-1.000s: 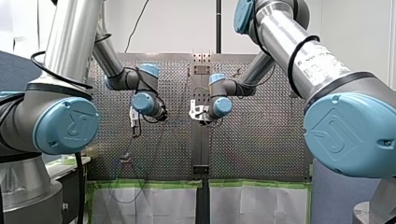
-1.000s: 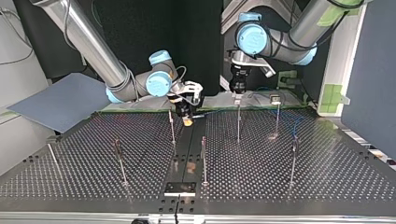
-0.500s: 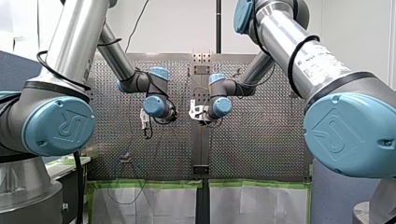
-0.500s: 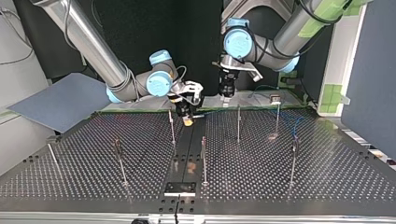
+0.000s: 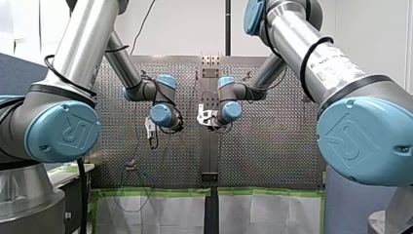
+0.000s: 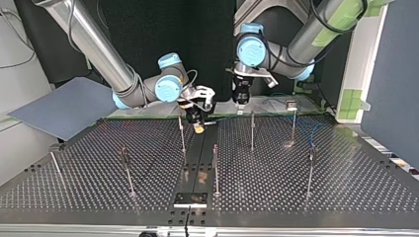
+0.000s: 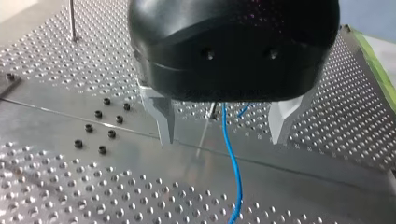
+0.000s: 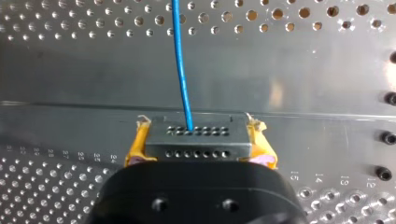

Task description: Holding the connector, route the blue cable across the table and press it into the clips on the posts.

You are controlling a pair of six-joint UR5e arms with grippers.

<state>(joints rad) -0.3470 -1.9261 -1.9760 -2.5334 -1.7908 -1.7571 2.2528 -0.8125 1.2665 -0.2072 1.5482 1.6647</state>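
Observation:
My right gripper [image 8: 196,136] has its yellow pads [image 8: 136,142] shut on a grey connector [image 8: 198,147] just above the table's central metal strip. The blue cable [image 8: 181,70] leaves the connector's face and runs straight ahead over the table. In the top view this gripper [image 6: 198,127] hangs beside a thin post [image 6: 182,134]. My left gripper [image 7: 222,140] stands open, with the blue cable [image 7: 231,158] passing down between its metal fingers [image 7: 163,119] untouched. In the top view it [image 6: 240,100] hovers behind another post [image 6: 252,129].
Several thin posts stand on the perforated table [image 6: 74,187], among them one near the middle [image 6: 215,168] and two at the top view's right [image 6: 293,123] [image 6: 311,170]. Loose blue cable [image 6: 312,134] lies by those. Green tape edges the table's far side.
My left arm has swung toward the table's middle, leaving the post it stood over and closing in on my right gripper. The right arm and the connector have stayed put.

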